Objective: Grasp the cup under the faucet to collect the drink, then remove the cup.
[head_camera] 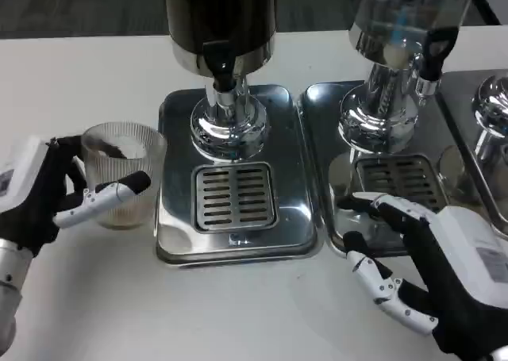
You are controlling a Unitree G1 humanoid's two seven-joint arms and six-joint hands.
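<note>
A clear ribbed cup (125,170) is held just above the white table just left of the left drip tray (178,226). My left hand (48,194) grips it, fingers behind and the thumb across its front. The cup looks empty apart from a pale tint near its base. The dark dispenser's faucet (223,74) hangs over the tray's slotted grille (236,196), to the right of the cup. My right hand (429,266) lies with fingers spread at the front edge of the second tray (325,218), holding nothing.
A clear-tank dispenser (393,83) with a black tap stands on the second tray. A third chrome base (492,111) sits at the far right. Bare white table lies in front of both trays.
</note>
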